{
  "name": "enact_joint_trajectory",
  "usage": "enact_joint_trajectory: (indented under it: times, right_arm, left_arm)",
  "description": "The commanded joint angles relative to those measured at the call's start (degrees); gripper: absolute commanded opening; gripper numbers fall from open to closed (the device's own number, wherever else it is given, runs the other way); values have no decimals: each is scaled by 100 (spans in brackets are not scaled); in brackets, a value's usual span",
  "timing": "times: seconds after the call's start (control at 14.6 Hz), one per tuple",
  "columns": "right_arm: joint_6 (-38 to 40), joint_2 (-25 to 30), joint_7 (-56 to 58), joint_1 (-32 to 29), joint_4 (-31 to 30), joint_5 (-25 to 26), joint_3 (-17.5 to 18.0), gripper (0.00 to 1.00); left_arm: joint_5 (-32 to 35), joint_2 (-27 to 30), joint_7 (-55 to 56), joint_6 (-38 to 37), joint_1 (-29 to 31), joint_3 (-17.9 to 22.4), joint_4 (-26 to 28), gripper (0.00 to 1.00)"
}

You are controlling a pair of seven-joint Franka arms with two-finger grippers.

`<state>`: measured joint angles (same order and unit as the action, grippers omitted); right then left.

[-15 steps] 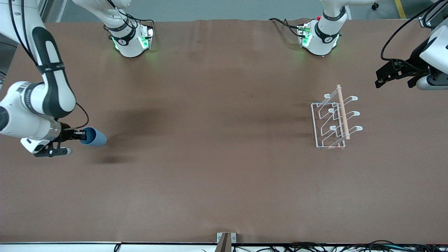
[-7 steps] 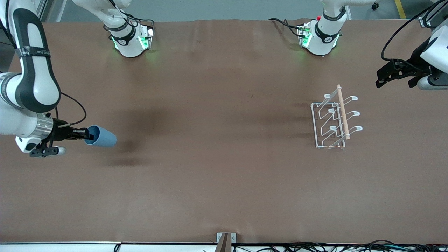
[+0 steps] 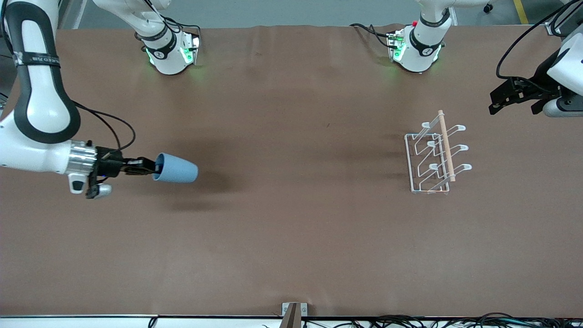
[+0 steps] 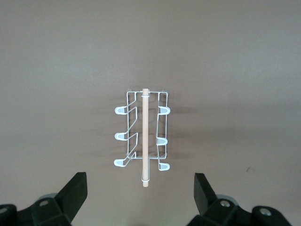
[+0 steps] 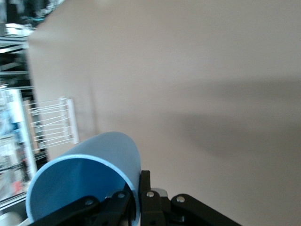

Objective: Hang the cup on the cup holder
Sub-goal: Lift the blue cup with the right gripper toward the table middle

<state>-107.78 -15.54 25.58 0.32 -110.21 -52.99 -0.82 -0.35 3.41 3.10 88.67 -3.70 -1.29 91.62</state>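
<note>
Right gripper (image 3: 152, 169) carried one cup (image 3: 175, 168) rackward (one cup holder (image 3: 435, 155)).

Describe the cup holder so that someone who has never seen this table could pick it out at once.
On the brown table, look toward the left arm's end, under the open left end effector. The cup holder stands there: a white wire rack with looped prongs and a light wooden rod on top, nothing hung on it.

A brown table (image 3: 291, 237) with a smooth matte top carries the things. Directly on it stands the cup holder (image 3: 435, 157), a white wire rack with a light wooden rod along its top, set toward the left arm's end. Both arm bases are mounted along the table's edge farthest from the front camera.
</note>
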Motion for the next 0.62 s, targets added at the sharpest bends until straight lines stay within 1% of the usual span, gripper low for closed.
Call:
enact_joint_trajectory:
  times: [0.0, 0.21, 0.34, 0.48, 0.55]
  right_arm:
    - [-102, 210, 228, 389, -422, -964, 143, 0]
    - [-207, 166, 254, 697, -414, -2063, 520, 0]
    - [-540, 113, 254, 942, -405, -2783, 766, 0]
    - [-831, -18, 411, 1110, -379, -3364, 1004, 0]
    - [-850, -71, 604, 1137, -379, -3628, 1127, 0]
  left_arm:
    - [44, -68, -571, -60, -52, -20, -109, 100]
    - [-17, -121, -1213, -60, -87, -142, -109, 99]
    - [-210, -139, -1652, -51, -87, -169, -100, 99]
    - [-237, -226, -2302, -34, -157, -318, -109, 99]
    - [-246, -270, -2514, -25, -157, -397, -135, 99]
